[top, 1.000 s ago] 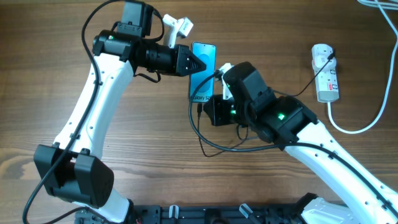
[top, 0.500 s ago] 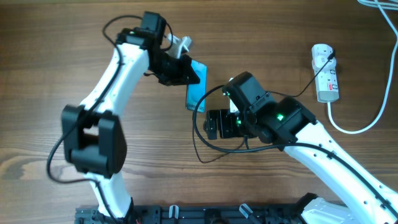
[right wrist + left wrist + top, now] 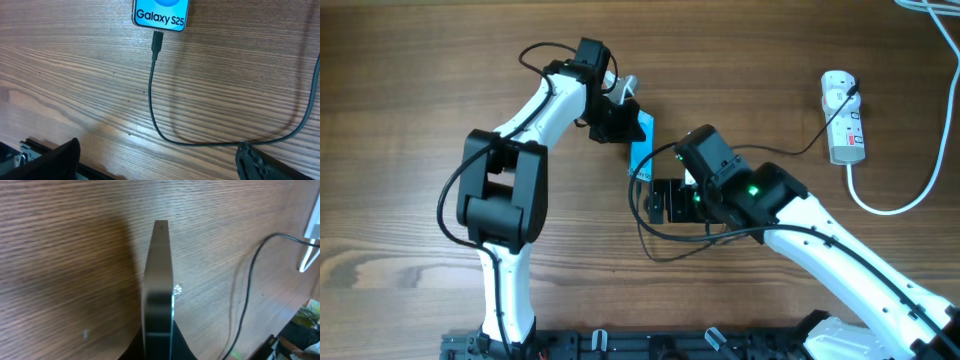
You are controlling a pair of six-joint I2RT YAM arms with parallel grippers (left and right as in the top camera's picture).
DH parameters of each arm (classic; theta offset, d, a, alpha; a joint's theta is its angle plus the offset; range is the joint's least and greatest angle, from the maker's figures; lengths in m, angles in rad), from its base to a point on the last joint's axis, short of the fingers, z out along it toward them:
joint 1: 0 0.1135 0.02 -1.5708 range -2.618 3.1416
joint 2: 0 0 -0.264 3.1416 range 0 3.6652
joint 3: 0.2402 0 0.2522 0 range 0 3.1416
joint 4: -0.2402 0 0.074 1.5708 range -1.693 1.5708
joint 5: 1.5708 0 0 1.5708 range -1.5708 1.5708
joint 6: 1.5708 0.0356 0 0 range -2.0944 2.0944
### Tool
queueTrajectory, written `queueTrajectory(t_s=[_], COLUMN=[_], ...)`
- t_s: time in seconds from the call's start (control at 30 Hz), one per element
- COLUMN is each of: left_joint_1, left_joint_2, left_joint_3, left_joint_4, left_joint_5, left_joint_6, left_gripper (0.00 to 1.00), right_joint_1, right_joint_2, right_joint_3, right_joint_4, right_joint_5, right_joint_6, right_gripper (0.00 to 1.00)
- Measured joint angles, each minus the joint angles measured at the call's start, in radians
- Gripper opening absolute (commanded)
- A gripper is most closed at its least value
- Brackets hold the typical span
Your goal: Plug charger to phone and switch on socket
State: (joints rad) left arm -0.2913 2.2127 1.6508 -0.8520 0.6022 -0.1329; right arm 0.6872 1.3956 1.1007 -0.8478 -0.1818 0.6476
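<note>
The phone (image 3: 161, 14), charger (image 3: 151, 95) tip at its short end, is gripped on edge by the closed left tool (image 3: 159, 347). The right tool (image 3: 159, 145) is spread wide, empty. The socket (image 3: 845, 120) lies well behind it, long axis crosswise to its reach; the right arm (image 3: 820, 230) is nearer.

Brown wood-grain table (image 3: 400, 130). Far right: white plastic power strip with red markings (image 3: 846, 125), thick white lead (image 3: 885, 211) curving off it. Mid-table: thin black cable (image 3: 151, 105), looped flat on the wood.
</note>
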Motion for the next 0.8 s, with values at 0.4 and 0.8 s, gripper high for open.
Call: queueTrajectory(t_s=[0.4, 0.8], left_joint_1=[-0.002, -0.008], left_joint_2=[0.047, 0.024], left_joint_3=[0.0, 0.023], left_joint_4=[-0.001, -0.114], left_joint_5=[-0.01, -0.196], left_joint_6=[-0.058, -0.134], left_gripper=[0.47, 0.76], right_joint_1=[0.0, 0.0], right_joint_2=[0.008, 0.008], right_joint_3=[0.0, 0.0], right_joint_4=[0.012, -0.043], right_joint_5=[-0.001, -0.001], right_joint_6=[0.003, 0.003], right_gripper=[1.0, 1.0])
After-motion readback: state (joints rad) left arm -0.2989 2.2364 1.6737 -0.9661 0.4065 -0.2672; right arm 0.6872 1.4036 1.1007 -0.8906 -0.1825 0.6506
